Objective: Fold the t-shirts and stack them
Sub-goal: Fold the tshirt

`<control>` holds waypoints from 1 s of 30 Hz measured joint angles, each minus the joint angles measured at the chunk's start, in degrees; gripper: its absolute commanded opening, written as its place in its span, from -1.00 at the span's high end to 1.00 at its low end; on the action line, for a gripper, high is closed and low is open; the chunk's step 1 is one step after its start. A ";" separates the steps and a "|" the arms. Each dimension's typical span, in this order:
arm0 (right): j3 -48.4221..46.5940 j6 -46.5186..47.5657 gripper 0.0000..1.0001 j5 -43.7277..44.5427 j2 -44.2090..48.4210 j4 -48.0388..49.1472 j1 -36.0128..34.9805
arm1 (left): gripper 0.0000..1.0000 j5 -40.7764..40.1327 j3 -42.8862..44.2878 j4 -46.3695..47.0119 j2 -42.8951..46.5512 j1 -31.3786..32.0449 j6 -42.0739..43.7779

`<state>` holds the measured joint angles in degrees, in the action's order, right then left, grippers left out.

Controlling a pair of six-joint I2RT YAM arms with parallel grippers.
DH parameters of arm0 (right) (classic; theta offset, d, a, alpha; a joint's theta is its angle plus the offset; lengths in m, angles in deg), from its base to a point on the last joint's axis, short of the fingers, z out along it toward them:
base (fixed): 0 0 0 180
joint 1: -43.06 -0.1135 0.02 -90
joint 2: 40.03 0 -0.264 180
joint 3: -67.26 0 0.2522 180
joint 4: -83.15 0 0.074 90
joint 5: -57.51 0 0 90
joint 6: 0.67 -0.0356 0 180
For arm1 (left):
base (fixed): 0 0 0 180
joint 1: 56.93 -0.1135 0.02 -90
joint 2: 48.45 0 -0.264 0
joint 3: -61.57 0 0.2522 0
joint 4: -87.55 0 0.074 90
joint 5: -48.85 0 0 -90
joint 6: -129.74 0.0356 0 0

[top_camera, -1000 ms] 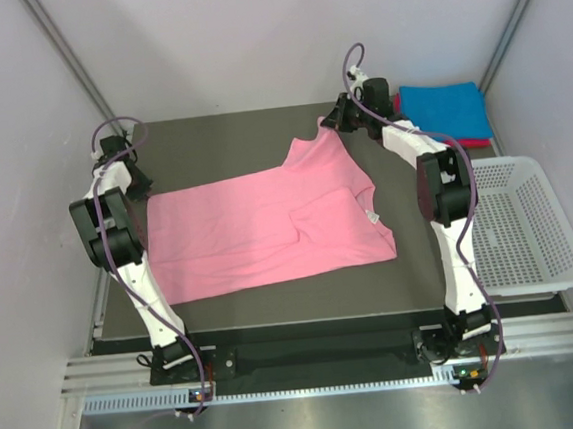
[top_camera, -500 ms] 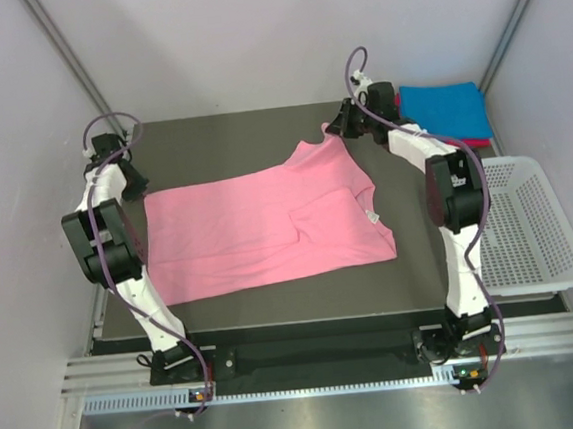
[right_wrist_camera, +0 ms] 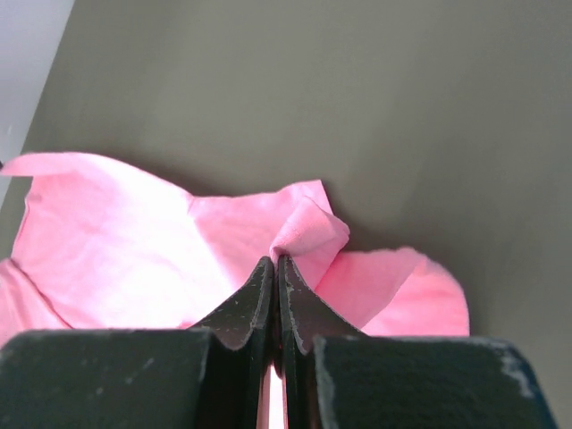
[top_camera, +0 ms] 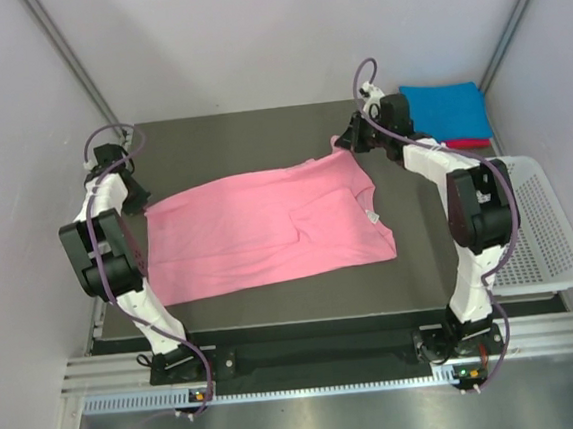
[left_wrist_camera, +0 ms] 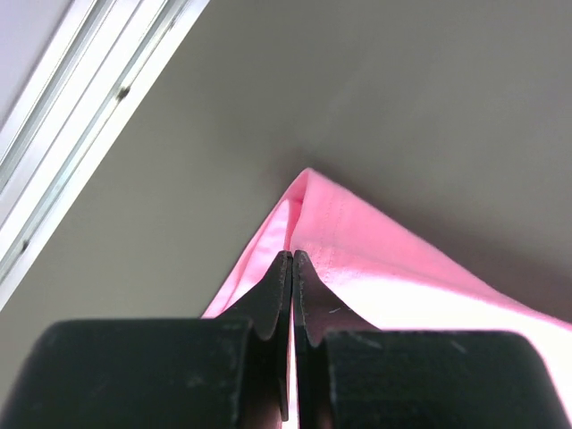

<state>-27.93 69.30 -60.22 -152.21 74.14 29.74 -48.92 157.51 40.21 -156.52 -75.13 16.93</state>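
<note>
**A:** Since the pink t-shirt [top_camera: 267, 226] is thin, limp cloth, will it keep any shape once it is lifted?

**B:** I'd judge not. It looks light and soft, so it should sag from wherever it is pinched and drag a little on the desk [top_camera: 230, 139]. Corners and seamed edges are the best places to hold it, because the doubled cloth gives more to bite on.

**A:** Is that where it is held?

**B:** Mostly. The left tool [top_camera: 137, 199] is closed tight on the far-left hem corner, and its wrist view shows the stitched corner peaking just past the tips. The right tool [top_camera: 345, 141] is closed on a bunched nub of cloth at the far right. That is by the collar or the shoulder, and I can't tell which.

**A:** Where does the shirt lie?

**B:** It is spread across the middle of the desk. The near half is flat, with a flap, perhaps a sleeve, folded over on the right. The blue t-shirt [top_camera: 445, 110] sits folded on the magenta-red t-shirt [top_camera: 466, 143] at the far right corner, just behind the white basket [top_camera: 540, 242].

**A:** What has changed over the last second?

**B:** The right tool has moved outward, away from the left one, which has mainly risen. The far edge rose to a peak at the right tool before, and now it runs almost straight between the two grips. The right arm's elbow has swung out over the basket. The near half and the folded stack look unmoved.
</note>
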 measured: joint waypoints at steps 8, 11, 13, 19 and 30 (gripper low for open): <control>8.50 0.57 1.00 0.98 4.48 0.07 0.37 | 1.00 -0.63 -4.87 -1.22 5.01 -0.02 -1.14; 10.71 0.61 1.00 1.70 7.39 -0.07 0.48 | 1.00 -0.61 -6.10 -1.11 7.21 -0.02 -1.64; 12.85 0.55 1.00 1.97 10.08 0.28 0.48 | 1.00 -0.61 -7.67 -1.20 8.81 -0.02 -1.97; 22.38 0.50 1.00 2.23 17.59 1.70 0.48 | 1.00 -2.08 -13.11 -1.68 11.06 -0.02 -2.23; 31.69 0.98 1.00 4.11 21.64 1.42 0.48 | 1.00 -4.83 -18.51 -2.43 12.39 -0.02 -2.45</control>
<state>3.77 70.28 -56.11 -130.57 75.56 30.22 -53.75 138.99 37.78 -144.13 -75.15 14.48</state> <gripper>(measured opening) 0.014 0.011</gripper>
